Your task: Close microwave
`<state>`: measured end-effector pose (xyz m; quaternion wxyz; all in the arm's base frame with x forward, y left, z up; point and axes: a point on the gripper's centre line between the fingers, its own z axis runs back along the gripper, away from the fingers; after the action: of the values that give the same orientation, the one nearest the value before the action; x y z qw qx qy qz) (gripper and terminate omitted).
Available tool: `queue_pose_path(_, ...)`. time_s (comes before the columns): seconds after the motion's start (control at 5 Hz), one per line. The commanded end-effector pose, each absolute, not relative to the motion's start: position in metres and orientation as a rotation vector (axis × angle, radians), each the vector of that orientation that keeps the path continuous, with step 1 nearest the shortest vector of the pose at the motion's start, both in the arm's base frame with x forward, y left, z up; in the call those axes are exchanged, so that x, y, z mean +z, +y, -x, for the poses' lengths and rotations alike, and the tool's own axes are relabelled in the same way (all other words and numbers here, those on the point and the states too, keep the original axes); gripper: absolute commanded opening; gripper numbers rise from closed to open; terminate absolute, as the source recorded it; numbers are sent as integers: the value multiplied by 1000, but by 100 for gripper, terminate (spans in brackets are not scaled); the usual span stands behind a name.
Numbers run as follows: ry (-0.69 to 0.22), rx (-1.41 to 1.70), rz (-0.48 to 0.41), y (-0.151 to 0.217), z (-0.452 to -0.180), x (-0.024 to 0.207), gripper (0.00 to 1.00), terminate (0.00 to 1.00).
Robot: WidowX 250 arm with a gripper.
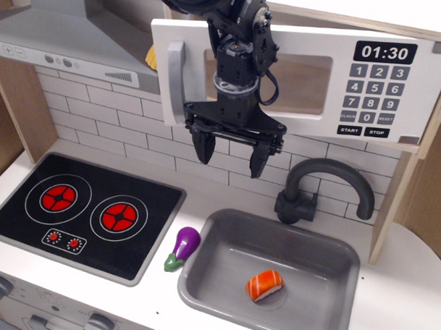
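The microwave (380, 80) is a pale-wood box high on the back wall with a black clock display and grey keypad at its right. Its wide white door (306, 129) has a grey bar handle (176, 83) at the left and a clear window. The door stands slightly ajar, its left edge swung out a little, and something yellow shows in the gap. My black gripper (229, 157) hangs in front of the door, pointing down, fingers (202, 148) spread open and holding nothing. My arm hides part of the window.
A grey slanted range hood (64, 40) is at upper left. Below are a black stove top (81, 213), a purple toy eggplant (183, 246), a grey sink (203, 281) with an orange sushi piece (264, 284), and a black faucet (319, 187).
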<state>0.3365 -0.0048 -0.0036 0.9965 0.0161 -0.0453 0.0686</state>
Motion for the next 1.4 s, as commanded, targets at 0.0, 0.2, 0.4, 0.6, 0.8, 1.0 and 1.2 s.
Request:
queue_pose_path(0.0, -143, 155, -25, 8, -348, 11, 100, 0)
queue_pose_path(0.2, -152, 170, -30, 12, -358, 6, 100, 0)
queue_pose_path(0.4, -158, 190, -30, 16, -365, 6, 100, 0)
queue_pose_path(0.6, -157, 201, -32, 18, -369, 7, 100, 0)
queue_pose_path(0.8, -159, 215, -31, 21, -376, 7, 100, 0)
queue_pose_path(1.0, -154, 217, -32, 22, -377, 6, 100, 0)
queue_pose_path(1.2, -147, 213, -47, 21, -376, 5, 100, 0)
